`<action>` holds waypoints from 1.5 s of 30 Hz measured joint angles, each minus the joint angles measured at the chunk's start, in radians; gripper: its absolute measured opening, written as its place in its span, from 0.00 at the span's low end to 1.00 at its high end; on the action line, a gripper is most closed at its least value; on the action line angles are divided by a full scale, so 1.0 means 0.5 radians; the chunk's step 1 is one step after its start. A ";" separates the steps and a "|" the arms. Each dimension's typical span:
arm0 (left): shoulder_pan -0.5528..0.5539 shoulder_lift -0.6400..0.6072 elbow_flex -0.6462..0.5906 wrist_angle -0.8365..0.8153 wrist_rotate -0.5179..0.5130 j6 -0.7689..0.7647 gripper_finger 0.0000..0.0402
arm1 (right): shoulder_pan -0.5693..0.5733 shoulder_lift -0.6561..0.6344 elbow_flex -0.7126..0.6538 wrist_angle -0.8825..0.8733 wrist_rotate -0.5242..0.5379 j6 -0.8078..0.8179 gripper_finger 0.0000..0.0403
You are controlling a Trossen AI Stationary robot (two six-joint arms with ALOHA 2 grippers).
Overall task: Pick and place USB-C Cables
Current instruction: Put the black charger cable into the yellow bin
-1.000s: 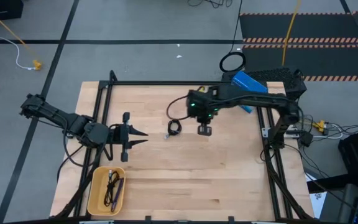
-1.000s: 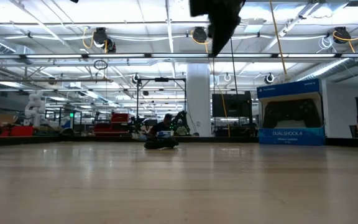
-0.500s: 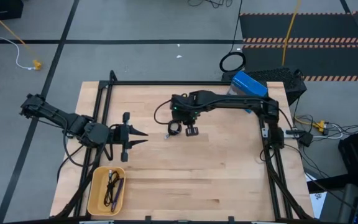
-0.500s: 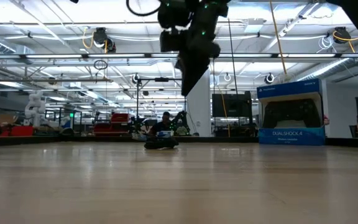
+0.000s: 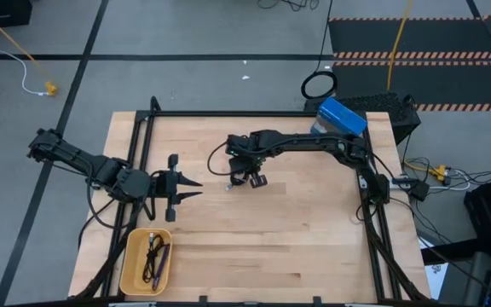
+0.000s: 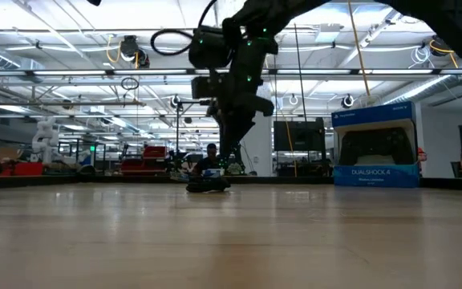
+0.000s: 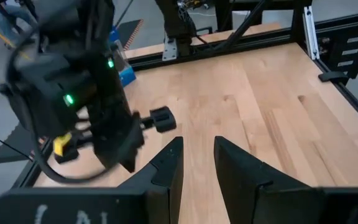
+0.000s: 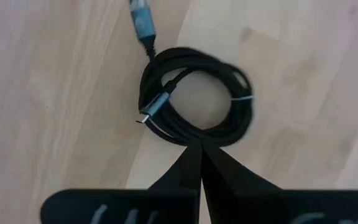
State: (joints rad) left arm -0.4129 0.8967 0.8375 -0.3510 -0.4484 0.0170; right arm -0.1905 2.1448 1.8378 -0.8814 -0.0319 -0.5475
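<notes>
A tight black USB-C cable coil point(image 8: 194, 93) with silver plugs lies flat on the wooden table near its middle point(image 5: 236, 176) point(image 6: 208, 184). My right gripper point(image 8: 201, 148) point(image 5: 251, 177) hangs close above the coil's edge, fingers pointing down and shut; in the low view it stands just over the coil point(image 6: 229, 156). A loose black cable point(image 5: 151, 253) and a purple cable point(image 5: 161, 260) lie in the yellow tray point(image 5: 130, 256) at the table's near left. My left gripper point(image 5: 187, 189) point(image 7: 197, 155) waits open at the table's left side.
A blue DualShock box point(image 5: 342, 117) point(image 6: 375, 144) stands at the table's far right. A large black ring of cable point(image 5: 319, 85) lies on the floor beyond the far edge. Black frame rails point(image 5: 228, 113) border the table. Bare wood stretches across the near half.
My right gripper has swung toward the table's left and come down, from beside the coil to right above it. The coil has stayed where it was.
</notes>
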 joint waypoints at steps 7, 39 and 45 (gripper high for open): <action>0.000 0.000 0.000 -0.001 0.000 -0.002 0.23 | 0.001 0.069 -0.012 0.028 0.000 -0.069 0.00; 0.000 0.000 0.000 -0.027 0.001 -0.002 0.23 | 0.182 0.047 -0.298 0.509 0.174 -0.664 0.50; 0.000 0.000 0.000 -0.026 0.001 0.002 0.23 | 0.240 0.047 -0.298 0.610 0.166 -0.678 0.50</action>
State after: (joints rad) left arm -0.4129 0.8966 0.8375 -0.3641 -0.4480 0.0177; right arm -0.0704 2.1681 1.6890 -0.5766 0.0513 -0.8864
